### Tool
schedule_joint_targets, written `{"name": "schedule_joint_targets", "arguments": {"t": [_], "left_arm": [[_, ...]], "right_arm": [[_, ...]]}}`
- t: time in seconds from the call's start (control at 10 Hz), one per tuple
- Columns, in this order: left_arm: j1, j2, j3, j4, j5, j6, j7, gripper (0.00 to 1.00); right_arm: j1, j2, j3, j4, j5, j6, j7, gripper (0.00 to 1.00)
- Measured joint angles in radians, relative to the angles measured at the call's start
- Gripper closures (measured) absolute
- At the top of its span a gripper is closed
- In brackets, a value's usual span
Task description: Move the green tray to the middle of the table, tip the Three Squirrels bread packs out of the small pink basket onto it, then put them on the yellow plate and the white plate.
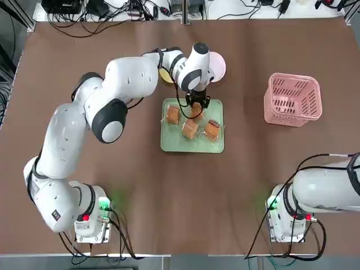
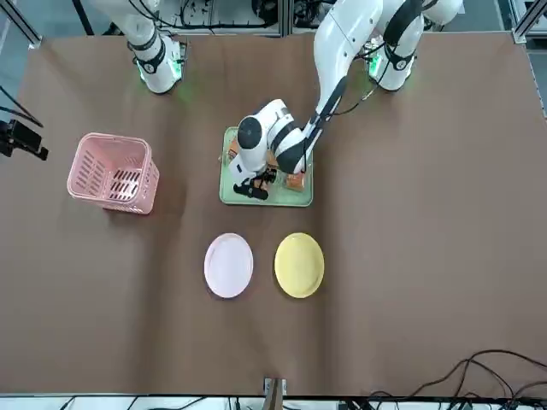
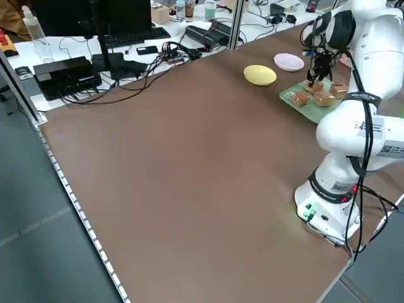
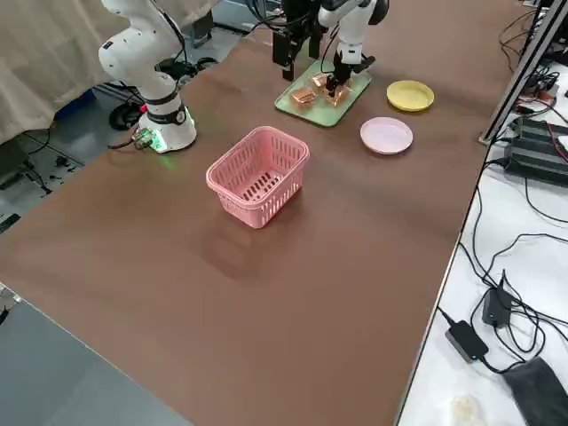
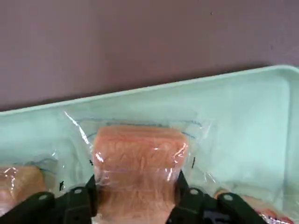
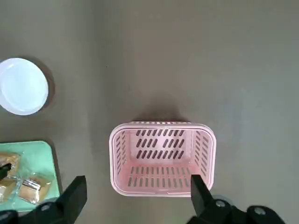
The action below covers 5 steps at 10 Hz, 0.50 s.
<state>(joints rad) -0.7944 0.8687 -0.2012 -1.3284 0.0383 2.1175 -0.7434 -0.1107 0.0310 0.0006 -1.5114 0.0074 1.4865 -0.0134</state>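
Green tray [image 1: 216, 146] centred, pink basket [image 1: 293, 99] emptied; my left gripper [image 5: 135, 198] fingers pinch the first bread pack [image 5: 135, 163], right gripper [image 6: 135, 205] fingers spread and empty, both plates bare.

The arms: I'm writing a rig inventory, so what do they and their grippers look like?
Both are glossy white, rounded segments with dark grey joint bands and round dark caps. Each base carries a green light and small red spots, with black cables trailing off. The left gripper and the right gripper have black fingers. Black cable runs along the left arm's forearm.
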Motion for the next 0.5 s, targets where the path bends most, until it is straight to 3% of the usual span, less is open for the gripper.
{"name": "schedule_joint_targets", "arguments": {"t": [0.2, 0.5], "left_arm": [[0.02, -0.001, 0.008, 0.033, 0.0, 0.008, -0.003, 0.4], [0.028, -0.001, 0.007, 0.105, -0.002, 0.022, -0.05, 0.46]], "right_arm": [[-0.024, 0.01, 0.049, 0.007, -0.014, -0.043, 0.004, 0.01], [-0.059, 0.012, 0.05, 0.008, -0.014, -0.048, 0.004, 0.02]]}}
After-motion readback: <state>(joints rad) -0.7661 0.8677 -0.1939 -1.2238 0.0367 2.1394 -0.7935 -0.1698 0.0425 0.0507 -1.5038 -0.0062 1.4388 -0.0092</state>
